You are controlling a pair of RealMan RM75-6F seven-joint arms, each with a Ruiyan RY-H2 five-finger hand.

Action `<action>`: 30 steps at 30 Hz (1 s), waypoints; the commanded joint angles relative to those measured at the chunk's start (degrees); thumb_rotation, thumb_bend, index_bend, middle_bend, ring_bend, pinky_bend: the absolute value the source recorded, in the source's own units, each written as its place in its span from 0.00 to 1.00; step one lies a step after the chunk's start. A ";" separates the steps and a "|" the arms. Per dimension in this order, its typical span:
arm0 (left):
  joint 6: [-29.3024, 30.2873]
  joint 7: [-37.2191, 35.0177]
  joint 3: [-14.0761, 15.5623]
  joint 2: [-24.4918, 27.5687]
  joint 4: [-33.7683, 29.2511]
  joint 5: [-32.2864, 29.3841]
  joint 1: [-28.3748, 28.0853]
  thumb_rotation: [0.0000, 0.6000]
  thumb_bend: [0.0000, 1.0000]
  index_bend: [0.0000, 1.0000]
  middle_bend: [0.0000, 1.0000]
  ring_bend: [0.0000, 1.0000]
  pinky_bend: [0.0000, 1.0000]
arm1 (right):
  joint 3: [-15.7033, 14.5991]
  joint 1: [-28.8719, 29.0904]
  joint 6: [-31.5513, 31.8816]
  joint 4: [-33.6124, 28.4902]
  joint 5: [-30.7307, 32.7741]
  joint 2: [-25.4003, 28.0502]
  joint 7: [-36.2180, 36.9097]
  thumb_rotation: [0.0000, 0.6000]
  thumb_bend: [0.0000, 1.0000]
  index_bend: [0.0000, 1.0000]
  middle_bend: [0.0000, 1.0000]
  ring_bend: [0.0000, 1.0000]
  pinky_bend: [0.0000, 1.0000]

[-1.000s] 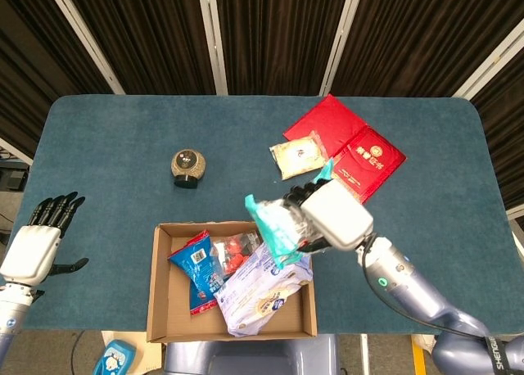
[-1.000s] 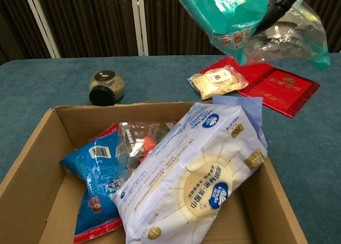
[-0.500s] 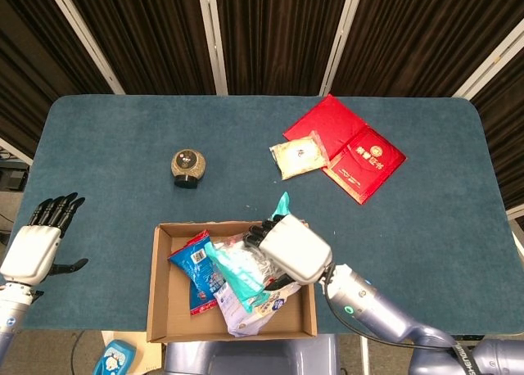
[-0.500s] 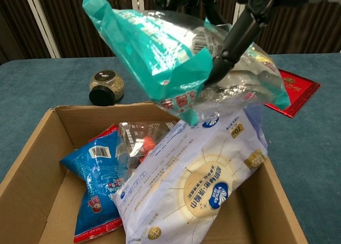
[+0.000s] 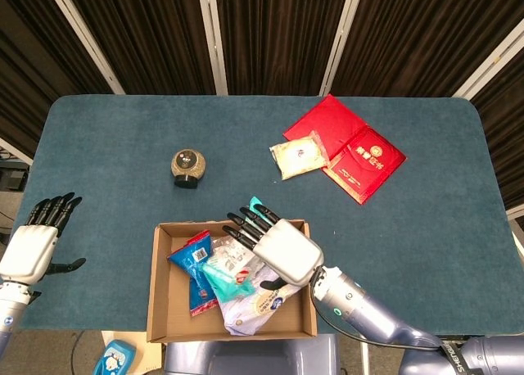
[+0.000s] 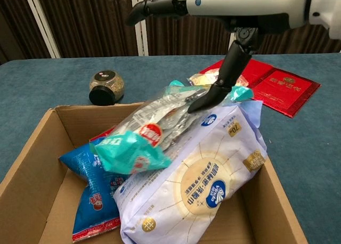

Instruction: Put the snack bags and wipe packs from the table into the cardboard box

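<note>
My right hand hovers over the cardboard box with its fingers spread, holding nothing. In the chest view its thumb tip sits at the upper edge of a teal snack bag. That bag lies in the box on top of a large white-and-blue wipe pack, beside a blue snack bag. A beige snack bag lies on the table against the red envelopes. My left hand hangs open at the far left edge, over the table.
A round jar with a black lid stands on the teal tablecloth just behind the box's back left corner. The red envelopes lie at the back right. The box sits at the table's front edge.
My right hand has lowered the teal snack bag into the box and let go of it; its fingers have spread. The left hand has barely moved.
</note>
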 commanded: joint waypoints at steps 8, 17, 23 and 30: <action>0.23 -0.12 0.04 0.01 -0.05 0.09 0.15 1.00 0.00 0.00 0.00 0.00 0.00 | 0.44 0.14 7.03 -0.76 4.62 3.13 -6.14 1.00 0.00 0.00 0.00 0.00 0.13; 0.79 -0.20 -0.16 -0.07 0.05 -0.14 0.41 1.00 0.00 0.00 0.00 0.00 0.00 | -0.39 -6.78 12.75 6.02 7.26 10.64 1.71 1.00 0.00 0.00 0.00 0.00 0.11; 2.46 0.23 -0.36 -1.27 0.87 0.34 0.98 1.00 0.00 0.00 0.00 0.00 0.00 | -5.11 -16.82 17.17 14.57 3.36 11.26 16.15 1.00 0.00 0.00 0.00 0.00 0.09; 5.50 2.07 -0.56 -4.36 3.24 0.93 2.13 1.00 0.00 0.00 0.00 0.00 0.00 | -10.89 -27.72 24.66 23.55 -3.64 8.59 27.21 1.00 0.00 0.00 0.00 0.00 0.04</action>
